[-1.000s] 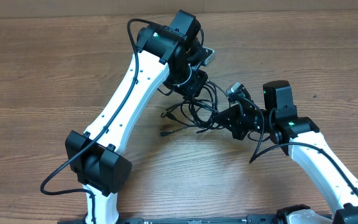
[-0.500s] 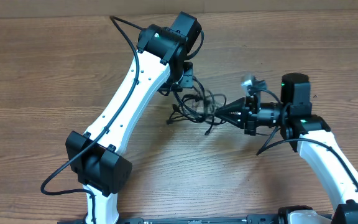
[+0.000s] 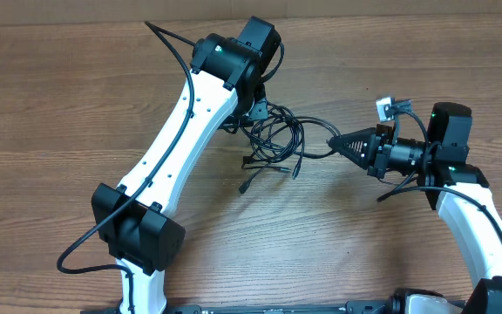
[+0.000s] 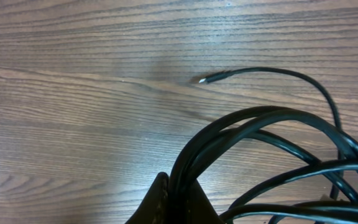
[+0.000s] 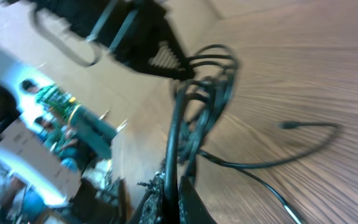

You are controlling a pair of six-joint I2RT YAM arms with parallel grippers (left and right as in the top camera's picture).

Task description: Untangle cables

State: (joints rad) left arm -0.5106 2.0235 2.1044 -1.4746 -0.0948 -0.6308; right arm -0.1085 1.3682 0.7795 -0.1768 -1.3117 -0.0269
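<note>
Both claws are clamped on the cables [image 3: 277,144]: the left claw [image 3: 256,112] on the bundle, the right claw [image 3: 338,142] on one strand. Pull them apart slowly, and watch that no knot tightens. The tangle hangs above mid-surface [image 3: 59,113], nearer the far edge, stretched left to right. Its loose plugs [image 3: 243,187] point toward the near edge.

The thin black tangled cables [image 3: 277,141] are held up above the brown wooden table [image 3: 59,105], between the left gripper [image 3: 258,113] and the right gripper [image 3: 338,142]

Two arms [image 3: 190,122], two tools [image 3: 338,141], perhaps four tangled cables [image 3: 273,138].
</note>
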